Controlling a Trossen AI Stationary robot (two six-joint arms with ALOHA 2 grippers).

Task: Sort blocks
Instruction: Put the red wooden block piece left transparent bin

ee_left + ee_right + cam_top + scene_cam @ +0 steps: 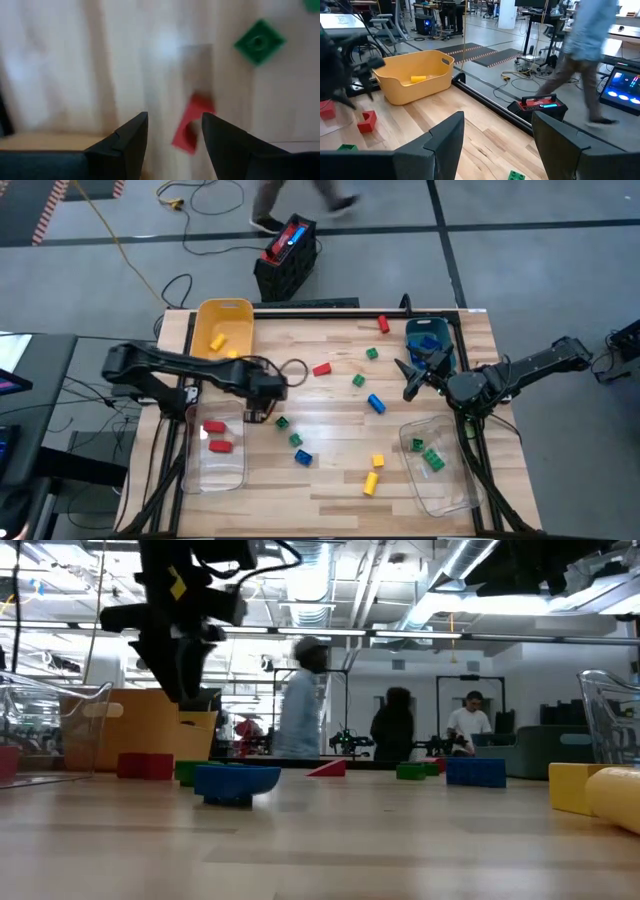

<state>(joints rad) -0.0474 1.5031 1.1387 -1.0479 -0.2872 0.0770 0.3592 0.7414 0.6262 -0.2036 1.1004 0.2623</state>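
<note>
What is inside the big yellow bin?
The yellow plastic bin holds yellow toy bricks: two show from above, one by the near rim. The right wrist view shows only one; the bin's wall hides the floor in front.

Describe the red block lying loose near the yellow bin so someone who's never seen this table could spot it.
Start at the yellow plastic bin at the far left corner of the wooden table. Just right of it, beyond the left pincer, lies a small red plastic toy brick on bare wood. The other red bricks sit in a clear bin, at the far edge or under the left pincer; this one lies alone mid-table.
</note>
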